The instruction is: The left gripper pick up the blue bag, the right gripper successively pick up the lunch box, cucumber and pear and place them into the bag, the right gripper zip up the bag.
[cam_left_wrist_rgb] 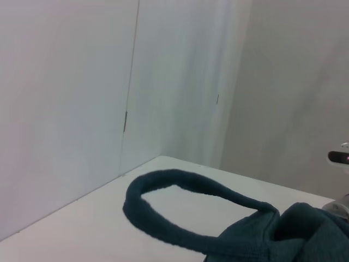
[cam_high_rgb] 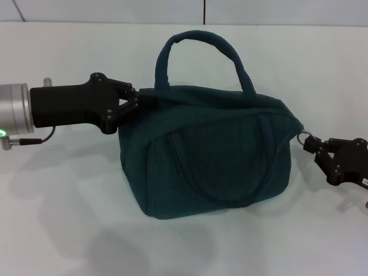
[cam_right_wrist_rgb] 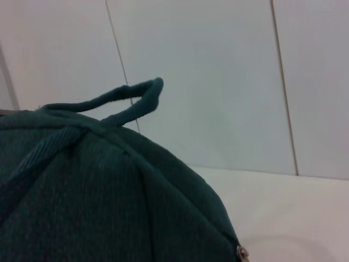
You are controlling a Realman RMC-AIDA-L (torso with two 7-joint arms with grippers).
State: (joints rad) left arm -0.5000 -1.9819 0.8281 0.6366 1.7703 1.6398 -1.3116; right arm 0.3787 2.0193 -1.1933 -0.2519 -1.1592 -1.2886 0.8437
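Note:
The blue bag [cam_high_rgb: 213, 155] stands upright in the middle of the white table, its top closed and one handle [cam_high_rgb: 198, 43] arching up. My left gripper [cam_high_rgb: 135, 102] reaches in from the left and is shut on the fabric at the bag's upper left end. At the bag's right end, my right gripper [cam_high_rgb: 313, 145] is shut on the silver ring zipper pull [cam_high_rgb: 304, 137]. The left wrist view shows the handle [cam_left_wrist_rgb: 180, 191] and part of the bag [cam_left_wrist_rgb: 305, 229]. The right wrist view shows the bag's side [cam_right_wrist_rgb: 82, 196] at its lower left. The lunch box, cucumber and pear are out of view.
The white table [cam_high_rgb: 69, 218] spreads around the bag. A pale panelled wall [cam_high_rgb: 115, 8] runs along its far edge.

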